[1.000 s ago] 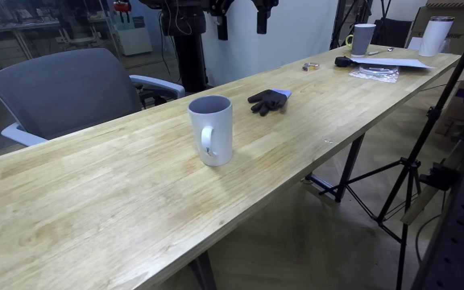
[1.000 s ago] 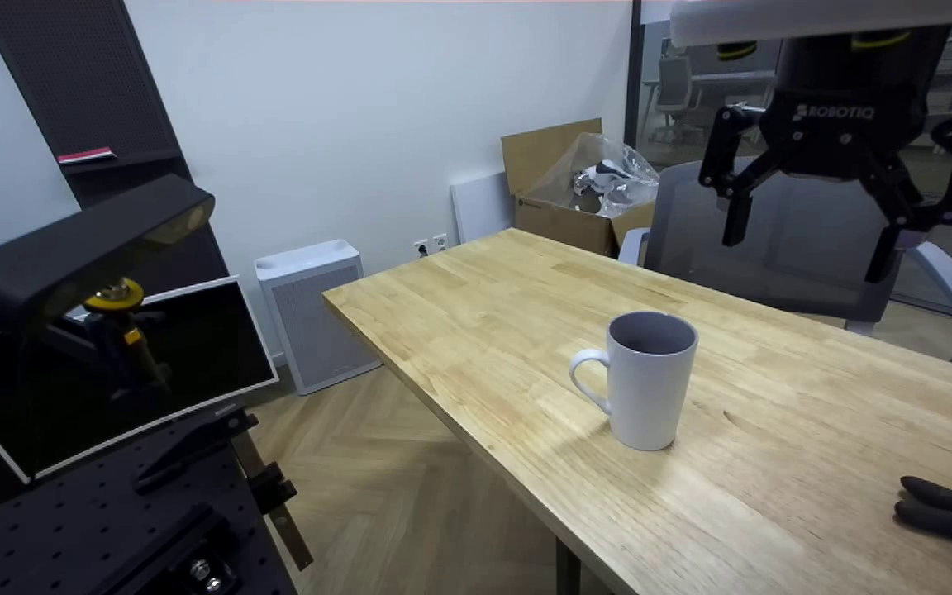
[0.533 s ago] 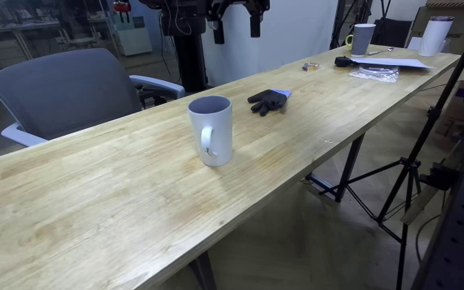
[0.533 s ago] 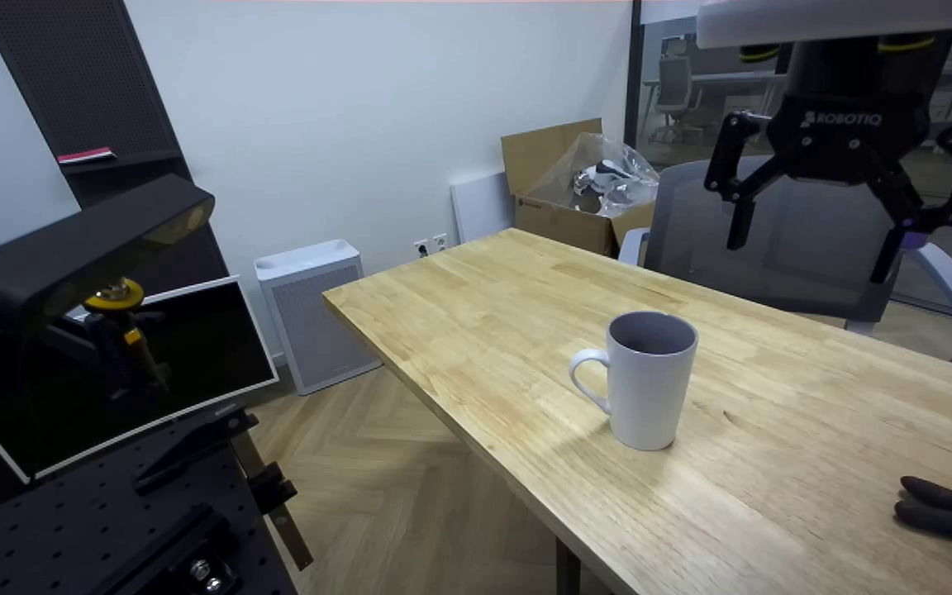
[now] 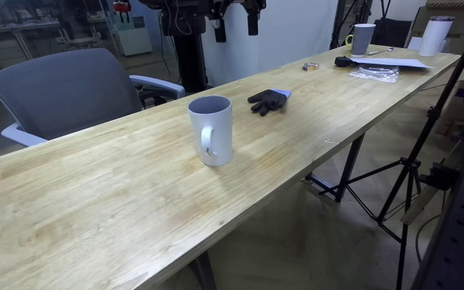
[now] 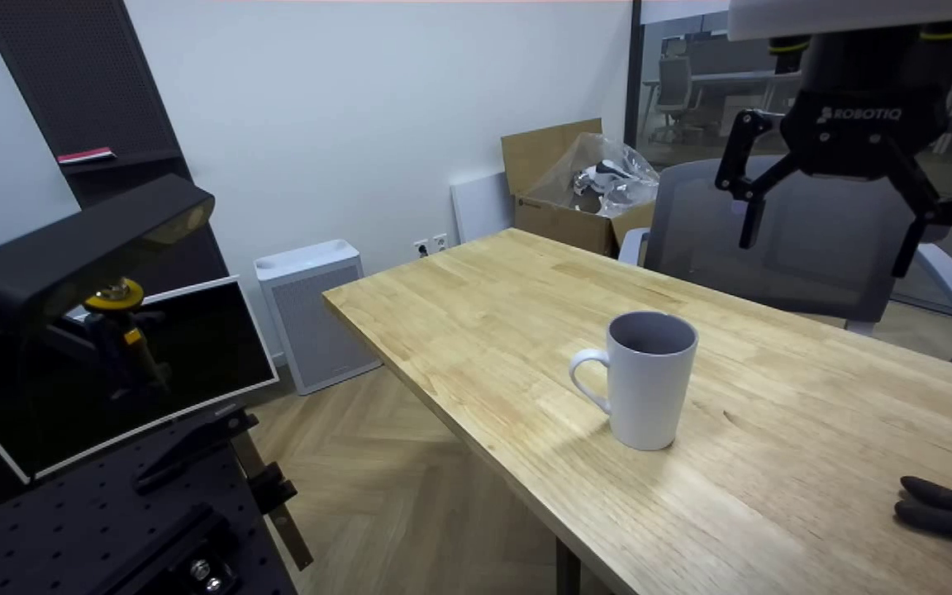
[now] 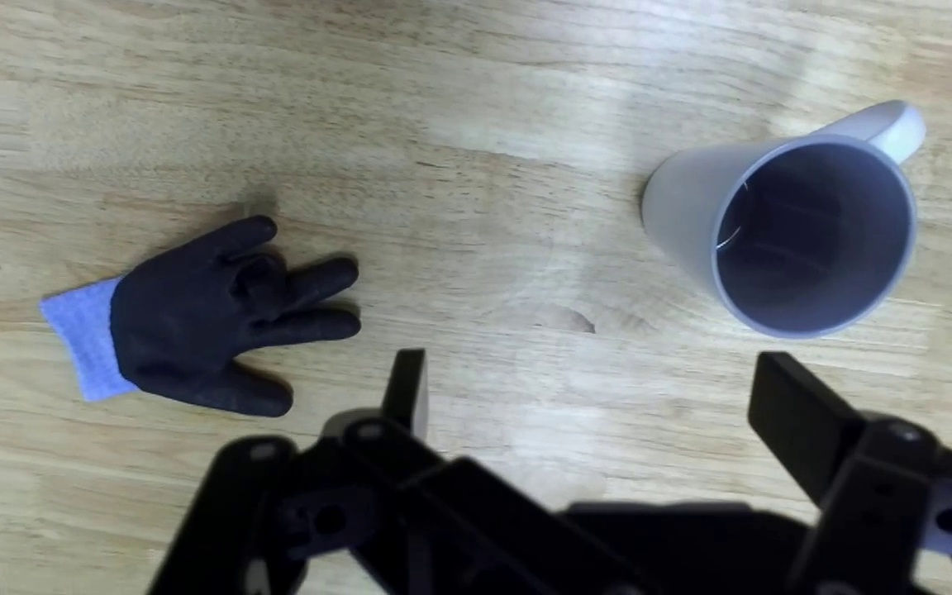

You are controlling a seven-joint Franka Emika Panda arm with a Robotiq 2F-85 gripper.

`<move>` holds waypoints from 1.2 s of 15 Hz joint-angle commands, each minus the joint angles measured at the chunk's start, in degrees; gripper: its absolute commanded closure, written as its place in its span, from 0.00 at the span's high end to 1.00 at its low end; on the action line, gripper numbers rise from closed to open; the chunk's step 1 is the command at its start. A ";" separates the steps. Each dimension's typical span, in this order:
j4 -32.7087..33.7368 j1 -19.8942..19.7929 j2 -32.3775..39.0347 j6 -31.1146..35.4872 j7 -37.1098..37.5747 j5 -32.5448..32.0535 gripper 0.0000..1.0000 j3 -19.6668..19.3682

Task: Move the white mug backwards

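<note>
The white mug (image 5: 220,139) stands upright on the wooden table in both exterior views, its handle facing the table's near long edge in an exterior view (image 6: 649,405). In the wrist view the mug (image 7: 685,207) is at the upper right, its grey inside showing and its handle at the top right. My gripper (image 7: 592,358) is open, with only tabletop seen between its fingers. It hangs well above the table, apart from the mug; in an exterior view the gripper (image 6: 825,258) appears up and to the right of it.
A black glove with a blue cuff (image 7: 187,330) lies on the table (image 6: 476,306) beside the mug. Farther along are a grey cup (image 5: 363,40), a white tumbler (image 5: 436,37) and papers (image 5: 393,62). An office chair (image 5: 67,96) stands against the far long edge.
The open gripper has drifted slightly, to the right in one exterior picture and a little left in another. The mug and glove have stayed put.
</note>
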 commanded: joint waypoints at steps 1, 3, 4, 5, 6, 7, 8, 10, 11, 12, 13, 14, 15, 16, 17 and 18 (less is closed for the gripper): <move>0.22 -0.85 0.07 -0.18 0.01 -0.37 1.00 0.85; 0.36 -0.89 0.25 -0.18 -0.21 -0.40 1.00 0.87; 0.41 -0.90 0.30 -0.18 -0.28 -0.40 1.00 0.88; 0.46 -0.91 0.33 -0.18 -0.35 -0.40 1.00 0.89; 0.52 -0.91 0.34 -0.20 -0.42 -0.41 1.00 0.90; 0.58 -0.92 0.36 -0.22 -0.48 -0.41 1.00 0.90; 0.63 -0.92 0.36 -0.24 -0.52 -0.41 1.00 0.91; -0.42 -0.52 0.30 0.85 -0.43 -0.82 1.00 1.16; -0.66 -0.51 0.37 0.90 -0.71 -0.66 1.00 1.42; -1.09 -0.40 0.40 1.13 -0.76 -0.71 1.00 1.67; -1.34 -0.40 0.50 1.25 -0.88 -0.82 1.00 1.85; -1.54 -0.39 0.54 1.24 -1.03 -0.97 1.00 2.03; -1.75 -0.37 0.63 1.43 -1.02 -1.15 1.00 2.14; -1.77 -0.43 0.81 1.30 -1.24 -1.19 1.00 2.25; -1.82 -0.50 1.02 1.41 -1.44 -1.30 1.00 2.28; -1.76 -0.50 1.34 1.44 -1.44 -1.60 1.00 2.24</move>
